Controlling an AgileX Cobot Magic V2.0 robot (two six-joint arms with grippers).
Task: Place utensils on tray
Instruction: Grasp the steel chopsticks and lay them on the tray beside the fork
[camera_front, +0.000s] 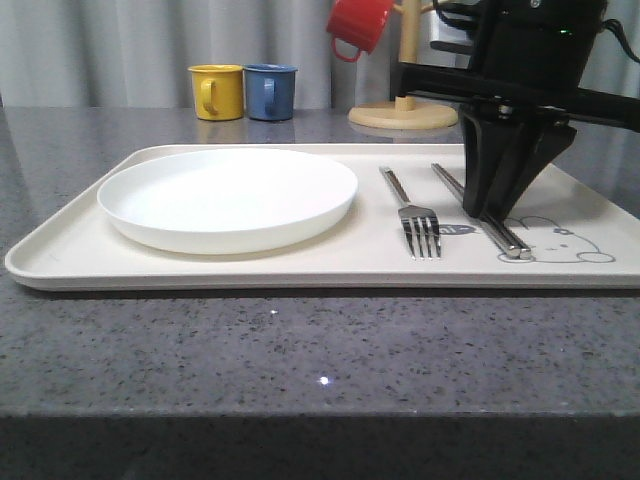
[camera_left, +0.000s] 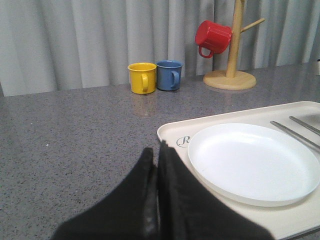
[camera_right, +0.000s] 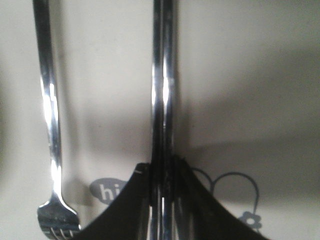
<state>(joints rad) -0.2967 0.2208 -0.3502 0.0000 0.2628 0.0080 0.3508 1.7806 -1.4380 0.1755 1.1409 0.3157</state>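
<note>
A: Cream tray (camera_front: 80, 262) lies on the speckled grey bench (camera_front: 300, 350). What does it carry?

B: White plate (camera_front: 228, 197) on its left half; fork (camera_front: 412, 214) to the right of the plate, tines toward the camera; chopsticks (camera_front: 512, 244) just beside the fork, lying side by side over the rabbit drawing (camera_front: 565, 243).

A: State of the right pincer (camera_front: 486, 213)?

B: Lowered onto the tray, fingers clamped on the chopsticks (camera_right: 163, 75), as the right wrist view shows; the "hi" bubble (camera_right: 104, 190) sits between fork (camera_right: 50, 125) and chopsticks.

A: And the left pincer (camera_left: 156, 155)?

B: Fingers pressed together, gripping nothing, held level, high above the bench, short of the tray and plate (camera_left: 250, 162).

A: Background?

B: Yellow mug (camera_front: 217, 91) and blue mug (camera_front: 270, 91) touching; red mug (camera_front: 358, 25) hung on a wooden stand (camera_front: 403, 115).
</note>
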